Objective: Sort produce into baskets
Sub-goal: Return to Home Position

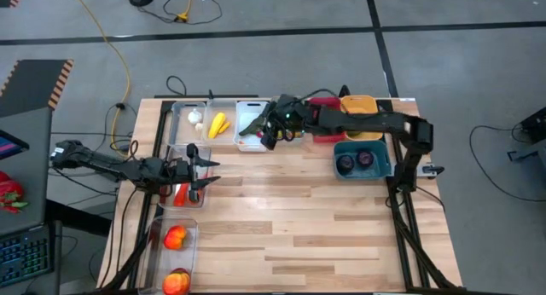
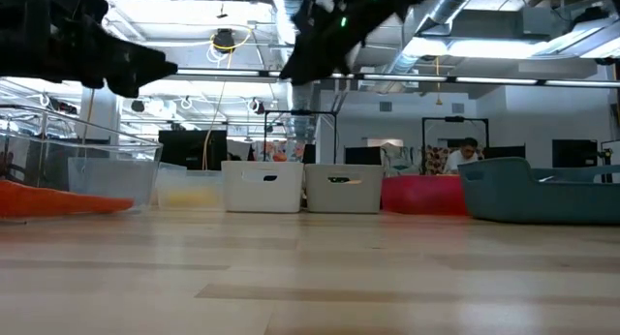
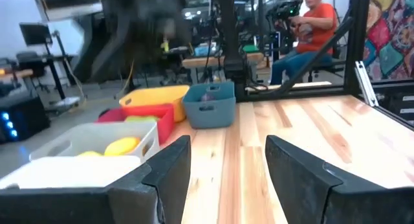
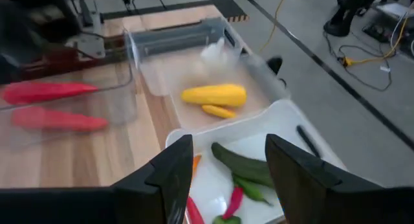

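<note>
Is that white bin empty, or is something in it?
Not empty. The right wrist view shows green cucumbers and a red chili in the white bin.

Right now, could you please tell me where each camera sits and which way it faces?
High: overhead, straight down on the table; left gripper, right gripper show.
Low: table height, facing the bin row; arms overhead.
Left wrist: looks across to the teal bin, past its open fingers.
Right wrist: looks down into the white bin, past its open fingers.
Shared: high and right wrist both show the yellow squash.

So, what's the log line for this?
right jaws: open, empty, above white bin | left jaws: open, empty, over clear bin
</note>
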Controlling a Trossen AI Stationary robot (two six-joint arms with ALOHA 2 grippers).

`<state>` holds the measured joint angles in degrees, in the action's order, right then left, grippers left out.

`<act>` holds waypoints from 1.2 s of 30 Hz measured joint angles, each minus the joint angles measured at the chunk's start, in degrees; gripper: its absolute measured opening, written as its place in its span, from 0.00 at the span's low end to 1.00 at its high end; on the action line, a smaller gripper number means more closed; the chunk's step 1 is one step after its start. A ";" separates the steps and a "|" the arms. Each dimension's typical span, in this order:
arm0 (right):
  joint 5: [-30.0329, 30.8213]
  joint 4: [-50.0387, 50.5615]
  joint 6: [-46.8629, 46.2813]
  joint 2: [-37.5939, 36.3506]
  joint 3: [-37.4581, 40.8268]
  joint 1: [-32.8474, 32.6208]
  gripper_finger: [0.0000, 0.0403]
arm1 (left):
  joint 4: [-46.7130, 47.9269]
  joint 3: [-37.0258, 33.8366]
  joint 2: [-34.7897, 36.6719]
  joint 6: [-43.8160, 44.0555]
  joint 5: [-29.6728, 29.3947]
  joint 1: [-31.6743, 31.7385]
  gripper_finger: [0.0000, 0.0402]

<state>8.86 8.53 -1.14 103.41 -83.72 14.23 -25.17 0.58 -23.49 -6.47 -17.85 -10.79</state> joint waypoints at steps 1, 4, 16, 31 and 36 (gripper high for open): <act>-0.02 3.61 0.58 -1.03 -1.92 -0.11 0.54 | 1.99 0.00 1.54 0.82 -0.31 0.01 0.47; -0.02 14.72 3.07 -5.17 -5.75 -0.39 0.54 | 7.28 0.00 6.17 1.78 -0.86 0.00 0.47; -0.22 25.23 5.14 -33.28 5.02 -0.19 0.54 | 20.58 0.00 23.56 -1.26 -3.65 0.00 0.47; -4.00 -1.18 -9.06 -68.69 55.31 0.16 0.54 | 20.99 0.00 22.64 -1.91 -5.52 0.15 0.47; -4.81 -4.08 -10.85 -78.51 63.91 0.16 0.54 | 20.98 0.00 22.64 -1.91 -5.60 0.15 0.47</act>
<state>4.05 4.45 -11.99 24.90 -19.81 14.39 -4.19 0.58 -0.84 -8.38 -23.45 -10.63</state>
